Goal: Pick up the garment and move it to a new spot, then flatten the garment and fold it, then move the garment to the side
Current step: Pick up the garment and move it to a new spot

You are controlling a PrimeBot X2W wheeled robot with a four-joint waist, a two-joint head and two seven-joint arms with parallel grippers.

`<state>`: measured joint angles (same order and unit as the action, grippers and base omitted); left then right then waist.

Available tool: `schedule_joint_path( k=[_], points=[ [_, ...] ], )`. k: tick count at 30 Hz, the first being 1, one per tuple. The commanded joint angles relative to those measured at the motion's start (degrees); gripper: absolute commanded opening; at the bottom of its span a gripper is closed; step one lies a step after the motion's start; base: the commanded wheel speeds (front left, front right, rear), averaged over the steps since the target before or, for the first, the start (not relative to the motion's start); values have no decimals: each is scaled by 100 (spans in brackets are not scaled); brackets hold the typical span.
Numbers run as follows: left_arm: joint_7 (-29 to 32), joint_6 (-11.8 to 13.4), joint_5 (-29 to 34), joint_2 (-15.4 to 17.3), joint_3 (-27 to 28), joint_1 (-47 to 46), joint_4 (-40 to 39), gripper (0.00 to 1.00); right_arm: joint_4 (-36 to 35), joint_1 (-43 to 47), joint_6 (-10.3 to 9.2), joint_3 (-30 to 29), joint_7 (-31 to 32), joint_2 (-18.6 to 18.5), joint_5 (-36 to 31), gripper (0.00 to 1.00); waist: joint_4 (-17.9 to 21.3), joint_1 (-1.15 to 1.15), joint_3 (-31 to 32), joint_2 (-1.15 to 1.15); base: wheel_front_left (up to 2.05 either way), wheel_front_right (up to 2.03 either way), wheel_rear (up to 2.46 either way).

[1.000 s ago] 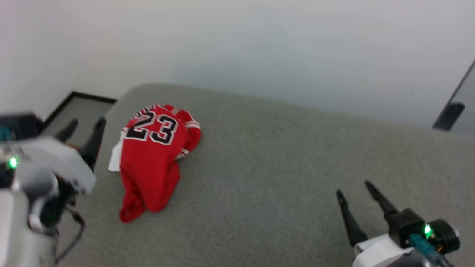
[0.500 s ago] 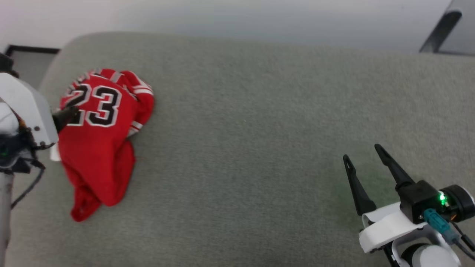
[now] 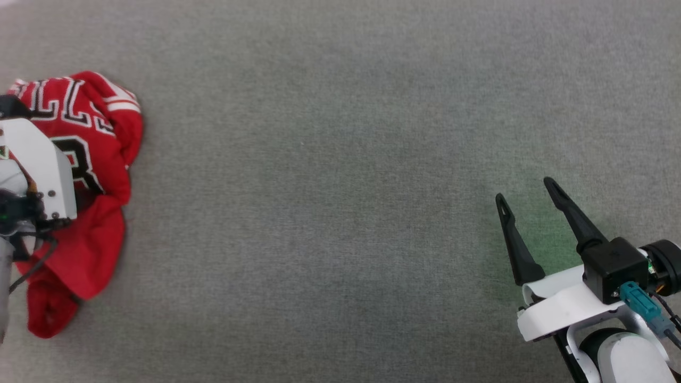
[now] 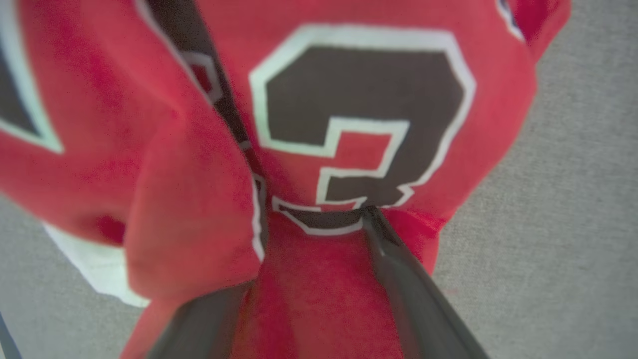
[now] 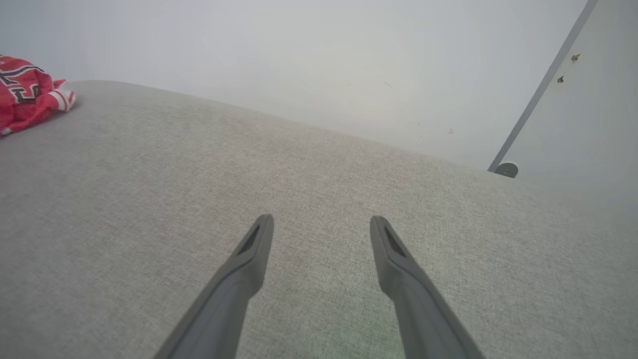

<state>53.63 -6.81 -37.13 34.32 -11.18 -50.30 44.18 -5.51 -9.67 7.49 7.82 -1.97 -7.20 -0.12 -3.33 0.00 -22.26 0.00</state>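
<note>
The garment is a crumpled red jersey with black, white-edged lettering, lying at the far left of the grey fabric surface. My left gripper's white wrist housing sits over it. In the left wrist view the garment fills the picture, with a white fabric part at its lower left. The left gripper is open, its fingers pressed into the red cloth, and a fold hides the left fingertip. My right gripper stands open and empty at the lower right, far from the garment. Its fingers hover over bare grey fabric.
The grey surface stretches wide between the garment and my right gripper. Behind its rounded far edge is a pale wall. A slanted metal bar with a round foot stands at the right.
The head camera has tilted down, so the whole picture shifted. My left gripper has moved from beside the garment onto it, fingers into the cloth. The right gripper has stayed open.
</note>
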Motion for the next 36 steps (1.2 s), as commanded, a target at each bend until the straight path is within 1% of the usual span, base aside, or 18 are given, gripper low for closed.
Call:
schedule_joint_path(
  k=[1, 5, 7, 8, 9, 13, 17, 23, 30, 31, 36],
  points=[
    [-30, -36, 73, -64, -79, -47, 165, 100, -44, -81, 0, 7, 19, 0, 2, 100, 155, 0, -233, 0, 0, 0, 0],
    [-165, -16, 13, -211, -119, -79, 584, 100, -49, -181, 0, 38, 48, 34, 15, 100, 179, 0, -302, 0, 0, 0, 0],
    [-119, 69, -50, -296, -93, -127, 813, 100, -24, -184, 0, 53, 62, 59, 24, 100, 181, 0, -296, 0, 0, 0, 0],
    [-102, 90, -73, -323, -77, -147, 903, 46, -2, -171, 0, 53, 68, 64, 28, 100, 178, 0, -281, 0, 0, 0, 0],
    [-137, 113, -67, -317, -74, -197, 954, 0, 24, -175, 0, 52, 69, 69, 35, 100, 171, 0, -259, 0, 0, 0, 0],
    [-246, 153, -38, -242, -61, -414, 1078, 0, 97, -161, 0, 17, 45, 85, 70, 100, 121, 0, -118, 0, 0, 0, 0],
    [-481, 95, 13, -93, -58, -740, 1001, 0, 172, -109, 0, 22, -3, 99, 94, 100, 56, 0, 76, 0, 0, 0, 0],
    [-918, 27, 153, -4, -165, -1049, 711, 0, 331, 30, 0, 22, -58, 138, 132, 100, -69, 0, 509, 0, 0, 0, 0],
    [-1182, -25, 318, -66, -432, -1352, 137, 0, 548, 239, 0, 68, -145, 188, 197, 100, -172, 0, 1230, 0, 0, 0, 0],
    [-1182, -25, 318, -66, -432, -1352, 137, 0, 548, 239, 0, 68, -145, 188, 197, 100, -172, 0, 1230, 0, 0, 0, 0],
    [-1151, -29, 343, -178, -612, -1329, -417, 0, 648, 397, 0, 31, -191, 248, 210, 100, -188, 0, 1777, 0, 0, 0, 0]
  ],
)
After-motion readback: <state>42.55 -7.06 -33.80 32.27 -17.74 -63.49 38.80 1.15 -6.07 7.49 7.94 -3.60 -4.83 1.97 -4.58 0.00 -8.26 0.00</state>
